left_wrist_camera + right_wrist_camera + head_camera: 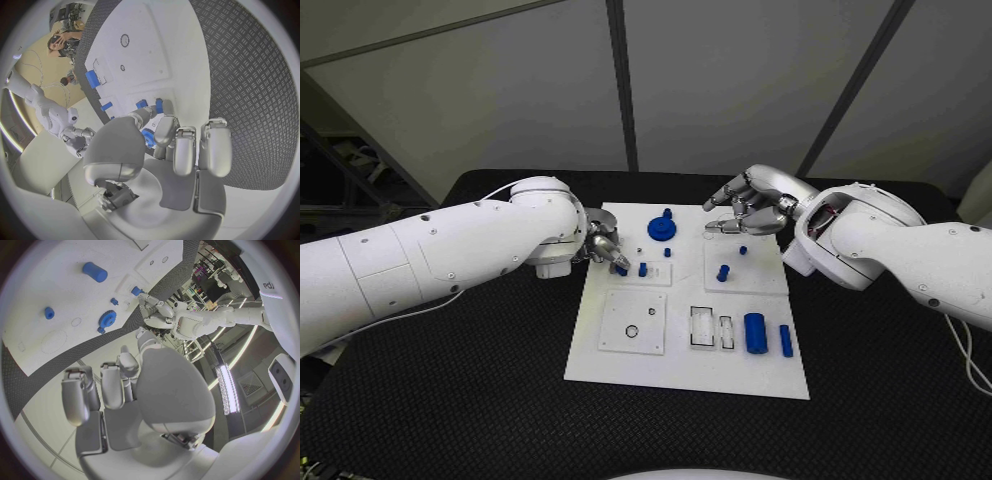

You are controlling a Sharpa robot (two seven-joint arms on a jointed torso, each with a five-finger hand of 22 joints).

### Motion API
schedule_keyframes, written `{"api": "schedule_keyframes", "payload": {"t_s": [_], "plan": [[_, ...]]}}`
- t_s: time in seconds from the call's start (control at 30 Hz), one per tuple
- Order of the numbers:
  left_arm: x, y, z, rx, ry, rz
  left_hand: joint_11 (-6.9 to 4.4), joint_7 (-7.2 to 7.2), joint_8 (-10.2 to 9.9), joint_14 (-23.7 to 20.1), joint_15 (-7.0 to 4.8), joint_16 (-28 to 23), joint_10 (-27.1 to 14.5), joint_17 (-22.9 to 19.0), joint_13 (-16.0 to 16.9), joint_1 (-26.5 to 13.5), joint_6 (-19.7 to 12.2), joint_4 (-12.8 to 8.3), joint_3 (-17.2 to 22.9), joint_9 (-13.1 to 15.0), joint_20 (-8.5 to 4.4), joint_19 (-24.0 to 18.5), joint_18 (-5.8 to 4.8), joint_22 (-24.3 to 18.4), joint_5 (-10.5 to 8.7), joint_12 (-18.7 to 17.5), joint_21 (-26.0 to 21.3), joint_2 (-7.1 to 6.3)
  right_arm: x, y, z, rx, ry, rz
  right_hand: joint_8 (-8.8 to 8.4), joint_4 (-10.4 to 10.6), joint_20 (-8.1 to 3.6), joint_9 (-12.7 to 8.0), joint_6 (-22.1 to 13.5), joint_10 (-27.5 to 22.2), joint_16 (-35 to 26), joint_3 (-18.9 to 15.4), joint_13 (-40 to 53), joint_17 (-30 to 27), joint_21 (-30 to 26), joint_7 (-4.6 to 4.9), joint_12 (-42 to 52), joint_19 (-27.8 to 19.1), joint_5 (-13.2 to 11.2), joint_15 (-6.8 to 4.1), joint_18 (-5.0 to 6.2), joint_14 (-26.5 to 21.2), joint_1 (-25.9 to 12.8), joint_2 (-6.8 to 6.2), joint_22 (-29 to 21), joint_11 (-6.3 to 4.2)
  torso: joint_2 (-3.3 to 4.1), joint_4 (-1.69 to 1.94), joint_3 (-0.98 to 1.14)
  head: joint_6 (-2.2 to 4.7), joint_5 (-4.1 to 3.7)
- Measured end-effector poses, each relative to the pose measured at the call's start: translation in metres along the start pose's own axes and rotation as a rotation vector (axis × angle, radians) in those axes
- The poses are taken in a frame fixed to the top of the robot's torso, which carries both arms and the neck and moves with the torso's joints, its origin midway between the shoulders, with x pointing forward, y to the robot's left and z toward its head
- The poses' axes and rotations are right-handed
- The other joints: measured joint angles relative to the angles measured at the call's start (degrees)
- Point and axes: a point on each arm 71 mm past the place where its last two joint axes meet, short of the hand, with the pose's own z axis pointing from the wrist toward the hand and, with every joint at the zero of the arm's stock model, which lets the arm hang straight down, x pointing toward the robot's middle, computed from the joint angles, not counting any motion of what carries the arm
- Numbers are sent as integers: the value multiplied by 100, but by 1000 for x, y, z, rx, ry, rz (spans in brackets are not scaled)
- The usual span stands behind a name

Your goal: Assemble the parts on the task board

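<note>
Low on the task board (625,365), two blue cylinders (756,333) lie well away from both hands; they look light, stiff, slippery, best pinched mid-length. Left hand (603,249) pinches a small blue part (148,138) at its fingertips. Right hand (751,207) hovers released, a blue gear (107,319) beyond its fingers.

— What sort of place is shown?
— A robotics lab: grey partition panels (733,80) are seen beyond the right hand (754,205), and a black mat-covered table (459,400) carrying a white task board (661,365) is set below both hands.
</note>
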Motion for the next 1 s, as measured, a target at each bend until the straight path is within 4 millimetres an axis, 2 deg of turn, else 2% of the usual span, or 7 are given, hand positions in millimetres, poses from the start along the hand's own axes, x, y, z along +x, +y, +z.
{"api": "schedule_keyframes", "payload": {"t_s": [0.27,0.4,0.73,1.0], "plan": [[1,-1,1,0,-2,0,-6,-39,18,-9,-12,21,15,0,0,-111,39,113,-99,-8,-20,20,0,0,-23,44,34,-111,0,0,0,0,0,0,0,0,0,0,0,0,0,0,0,0,0,0,0,0,0,0,0,0,0,0,0,0,-2,0,0,-3,-1],[1,-1,1,-1,-3,-1,-26,-30,18,-1,-21,26,35,0,0,-181,71,188,-143,-8,-20,20,1,0,-92,83,57,-134,0,0,0,0,0,0,0,0,0,0,0,0,0,0,0,0,0,0,0,0,0,0,0,0,0,0,0,0,-2,0,-1,-3,-1],[1,-1,2,-4,-5,-4,-25,-39,20,-2,-23,26,36,0,0,-179,81,215,-170,-3,-33,33,1,0,-167,110,57,-134,0,0,0,1,0,0,0,0,0,1,0,0,0,0,0,0,0,0,0,0,0,0,1,0,0,0,0,0,-2,0,-2,-5,-7],[3,0,3,-10,2,-3,-27,-28,34,-10,-33,26,33,0,0,-246,134,302,-257,-1,-41,40,0,0,-402,110,57,-201,0,0,0,1,0,0,0,0,0,1,0,0,0,0,0,0,0,0,0,0,0,0,0,0,0,0,0,0,-2,-1,-2,-18,-8]]}}
